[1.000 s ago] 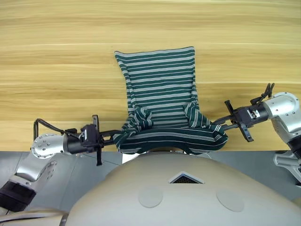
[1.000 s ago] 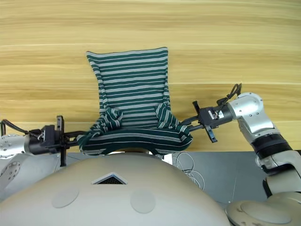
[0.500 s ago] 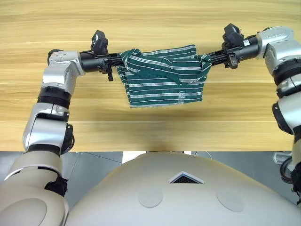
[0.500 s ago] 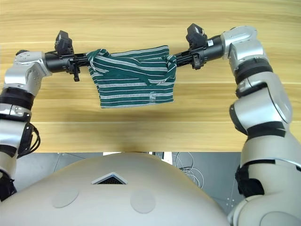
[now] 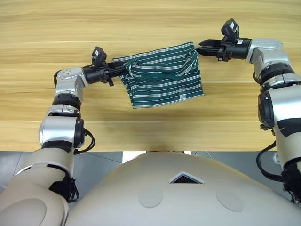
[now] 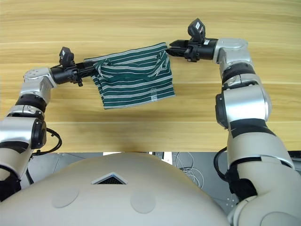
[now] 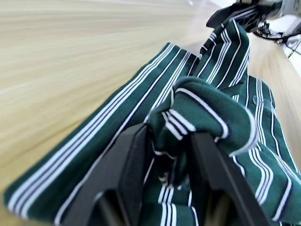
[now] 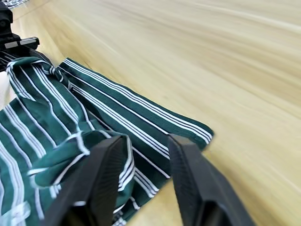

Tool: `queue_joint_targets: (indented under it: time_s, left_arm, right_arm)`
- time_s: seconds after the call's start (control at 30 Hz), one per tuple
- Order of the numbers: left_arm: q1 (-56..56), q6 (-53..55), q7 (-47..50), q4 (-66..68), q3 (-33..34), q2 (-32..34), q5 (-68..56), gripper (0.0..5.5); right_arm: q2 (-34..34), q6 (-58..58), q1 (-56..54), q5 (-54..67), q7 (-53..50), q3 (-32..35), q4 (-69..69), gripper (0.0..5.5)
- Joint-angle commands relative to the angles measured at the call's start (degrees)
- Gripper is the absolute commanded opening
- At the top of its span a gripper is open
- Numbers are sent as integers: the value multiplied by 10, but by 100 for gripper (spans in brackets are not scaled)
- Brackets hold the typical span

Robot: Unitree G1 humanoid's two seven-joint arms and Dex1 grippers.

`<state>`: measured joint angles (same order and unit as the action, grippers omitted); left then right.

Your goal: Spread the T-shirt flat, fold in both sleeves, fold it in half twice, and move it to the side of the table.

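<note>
T-shirt (image 5: 162, 75): green with white stripes, doubled over on the table (image 5: 141, 23), around table centre and a bit toward 12 o'clock. Lies skewed, its 3 o'clock side sitting farther out than its 9 o'clock side. Free edge faces 12 o'clock.
Left gripper (image 5: 118, 69): at the shirt's 10 o'clock corner, opening on a wad of bunched fabric. The wrist view shows cloth still between both fingers (image 7: 129, 169).
Right gripper (image 5: 199, 47): at the shirt's 1 o'clock corner, opening on the free edge, with no fabric held between its fingers (image 8: 108, 169).
Stage (judged): one half-fold is being laid down. The second fold and the move to the side are not done.
Risk 1: both corners are wadded, so letting go as they are probably leaves lumps and uneven layers.
Risk 2: the skew means the edges likely won't line up, and the next fold would compound it.
Risk 3: cloth could catch on a finger during pull-back and drag the top layer open.
</note>
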<state>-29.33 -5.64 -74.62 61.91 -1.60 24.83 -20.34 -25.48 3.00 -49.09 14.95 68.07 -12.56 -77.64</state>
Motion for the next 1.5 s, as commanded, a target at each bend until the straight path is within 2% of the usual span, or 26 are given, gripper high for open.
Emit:
queue_joint_targets:
  time_s: [0.03, 0.13, 0.23, 0.3, 0.37, 0.43, 0.53, 0.6, 0.7, 0.9, 1.07, 1.17, 1.3, 1.5]
  left_arm:
    - [10, 12, 8, -23, 57, -5, -28, 207]
    - [39, 9, 77, -32, 93, -11, -29, 249]
    - [96, 22, 161, -97, 168, -36, -81, 299]
    - [158, 36, 208, -197, 213, -57, -123, 328]
    - [224, 18, 251, -280, 237, -74, -128, 357]
    - [276, -14, 284, -334, 247, -92, -115, 388]
    - [319, -38, 311, -433, 247, -124, -124, 452]
    - [328, -40, 335, -487, 242, -134, -123, 474]
    - [354, -44, 356, -555, 215, -150, -102, 538]
    - [397, -30, 385, -650, 193, -159, -107, 538]
    - [413, -23, 396, -684, 176, -158, -100, 538]
    - [416, -22, 402, -692, 168, -157, -100, 538]
    - [420, -18, 405, -704, 157, -157, -99, 538]
    - [429, -12, 404, -724, 141, -156, -105, 538]
  right_arm:
    - [5, 13, 15, -35, -49, 37, 2, 251]
    - [-5, 64, 34, -46, -49, 67, 14, 296]
    - [-20, 135, 83, -19, -5, 120, 52, 351]
    - [-24, 184, 150, 19, 45, 159, 128, 384]
    - [-3, 198, 241, 58, 36, 179, 289, 416]
    - [39, 170, 316, 57, -28, 155, 466, 450]
    - [105, 122, 403, -15, -97, 36, 650, 520]
    - [141, 67, 416, -71, -144, -27, 661, 522]
    - [168, 15, 416, -114, -199, -62, 649, 522]
    - [217, -44, 398, -149, -272, -92, 588, 522]
    - [256, -100, 354, -143, -302, -75, 483, 522]
    - [234, -75, 372, -170, -262, -119, 497, 522]
    - [135, 27, 411, -228, -187, -194, 546, 522]
    - [-30, 178, 446, -227, -88, -206, 674, 522]
